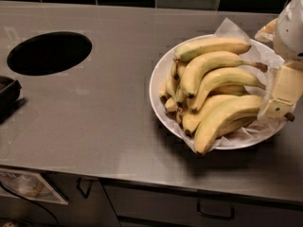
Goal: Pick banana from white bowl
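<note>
Your gripper (pixel 277 109) hangs at the right rim of the bowl (pixel 154 86), right at the upper end of the banana (pixel 227 119). It is open, not clamped on that end but only beside it. The banana lies at the front of the pile in the bowl, its long axis running from the gripper down and left to a blunt dark tip over the near rim. The other bananas (pixel 213 67) press against it from behind, so a lift should probably go up and toward you.
</note>
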{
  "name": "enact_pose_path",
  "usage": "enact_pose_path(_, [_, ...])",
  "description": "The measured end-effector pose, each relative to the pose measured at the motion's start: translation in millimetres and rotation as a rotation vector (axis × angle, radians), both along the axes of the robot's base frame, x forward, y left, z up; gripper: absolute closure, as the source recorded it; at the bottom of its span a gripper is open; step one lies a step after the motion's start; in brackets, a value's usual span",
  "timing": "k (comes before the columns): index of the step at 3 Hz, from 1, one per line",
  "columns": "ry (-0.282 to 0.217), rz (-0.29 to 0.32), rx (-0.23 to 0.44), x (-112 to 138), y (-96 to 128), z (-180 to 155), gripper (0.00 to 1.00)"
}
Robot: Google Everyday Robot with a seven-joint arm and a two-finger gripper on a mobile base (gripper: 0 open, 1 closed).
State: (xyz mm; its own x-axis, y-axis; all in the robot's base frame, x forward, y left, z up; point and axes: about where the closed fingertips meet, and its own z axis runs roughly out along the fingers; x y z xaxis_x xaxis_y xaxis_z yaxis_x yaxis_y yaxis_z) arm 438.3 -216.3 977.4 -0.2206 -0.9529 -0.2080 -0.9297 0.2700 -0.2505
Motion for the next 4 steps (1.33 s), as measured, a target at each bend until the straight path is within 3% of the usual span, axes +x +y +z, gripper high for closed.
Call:
enact_pose_path(2, [-0.017, -0.019, 0.004, -11, 1, 0, 0.00])
enact_pose_path(3, [-0.038, -0.009, 0.008, -26, 8, 2, 0.19])
enact_pose_path(4, [-0.042, 0.009, 0.020, -36, 15, -1, 0.26])
